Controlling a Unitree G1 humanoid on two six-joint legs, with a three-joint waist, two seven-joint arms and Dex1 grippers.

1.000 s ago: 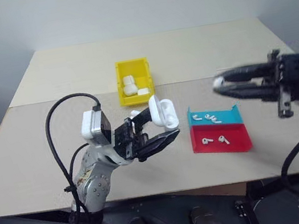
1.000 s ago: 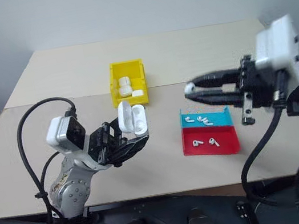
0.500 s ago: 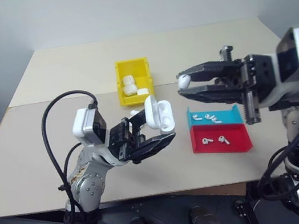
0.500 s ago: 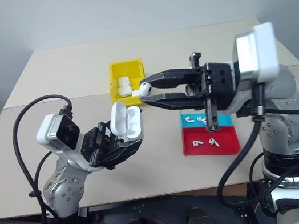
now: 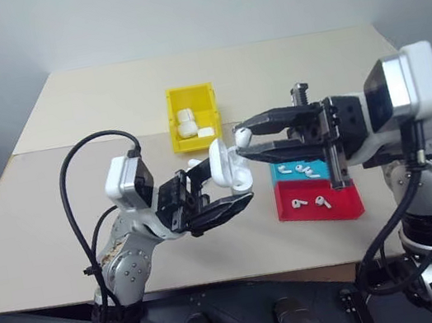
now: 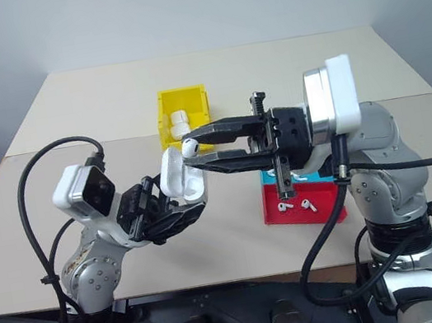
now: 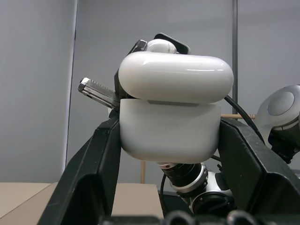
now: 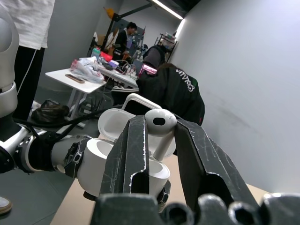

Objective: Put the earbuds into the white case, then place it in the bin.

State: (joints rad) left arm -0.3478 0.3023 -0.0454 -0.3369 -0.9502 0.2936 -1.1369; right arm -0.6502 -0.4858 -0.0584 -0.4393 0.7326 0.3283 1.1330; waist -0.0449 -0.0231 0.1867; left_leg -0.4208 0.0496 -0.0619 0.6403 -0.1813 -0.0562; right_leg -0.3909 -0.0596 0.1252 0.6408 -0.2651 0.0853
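Observation:
My left gripper is shut on the white case, held above the table's front with its lid flipped open. The left wrist view shows the case clamped between both fingers. My right gripper reaches in from the right, level, and is shut on one earbud at its tips. That earbud hangs stem down just over the open case; I cannot tell whether they touch. More earbuds lie on the trays. The yellow bin stands behind, at mid-table.
The bin holds several white cases. A teal tray and a red tray lie side by side under my right arm, each with loose earbuds. In the right wrist view a person in a dark jacket is far behind.
My right gripper has swung left with the earbud, from the table's right side to the open case. The left gripper and case have stayed put.

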